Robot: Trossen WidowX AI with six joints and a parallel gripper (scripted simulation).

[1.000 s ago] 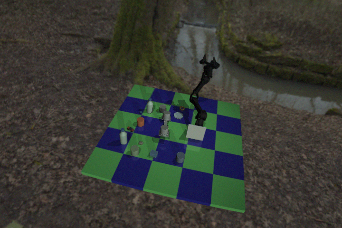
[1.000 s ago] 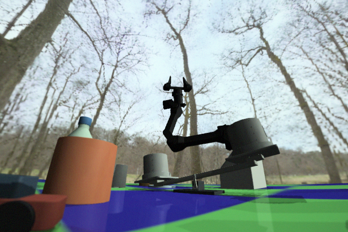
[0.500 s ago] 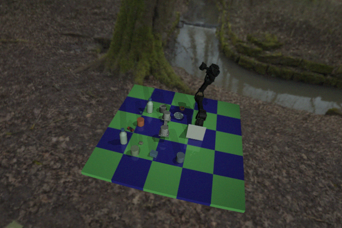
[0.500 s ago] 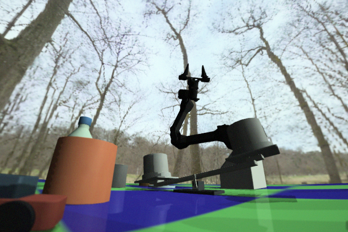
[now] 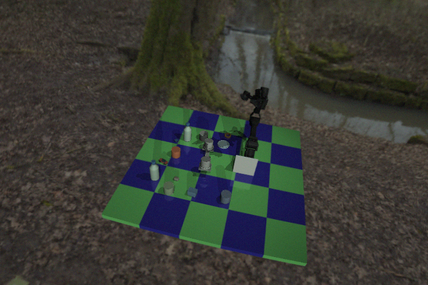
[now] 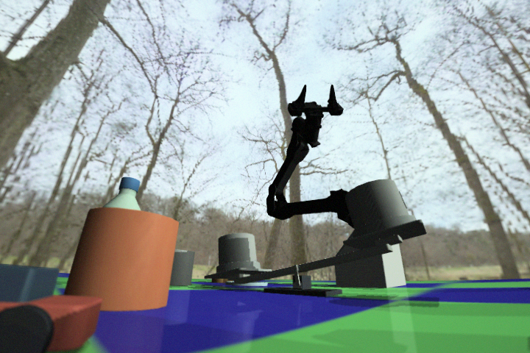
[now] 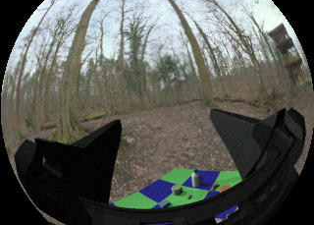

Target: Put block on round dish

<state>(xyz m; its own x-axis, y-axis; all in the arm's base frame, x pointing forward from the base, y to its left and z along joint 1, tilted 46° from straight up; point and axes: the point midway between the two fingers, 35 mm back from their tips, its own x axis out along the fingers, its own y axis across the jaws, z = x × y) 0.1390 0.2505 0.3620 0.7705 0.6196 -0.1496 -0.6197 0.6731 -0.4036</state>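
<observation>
The balance (image 5: 207, 154) (image 6: 319, 264) is tilted. One grey cup (image 5: 208, 143) (image 6: 236, 249) stands upside down on its low end, the end nearer the round dish. The other grey cup (image 5: 205, 161) (image 6: 376, 204) stands on its raised end, leaning with the plate under it. No block shows; what is under either cup is hidden. The round dish (image 5: 223, 144) lies beside the low end, with nothing visible on it. My gripper (image 5: 254, 95) (image 6: 318, 86) (image 7: 167, 119) is open and empty, high above the board and away from both cups.
A white box (image 5: 245, 164) (image 6: 394, 266) is by the arm's base. An orange cylinder (image 5: 176, 152) (image 6: 124, 257), two bottles (image 5: 187, 133) (image 5: 154, 171), a toy car (image 5: 163, 161), a blue block (image 5: 192, 192), several grey cylinders and an orange ring (image 5: 227, 135) stand around the balance.
</observation>
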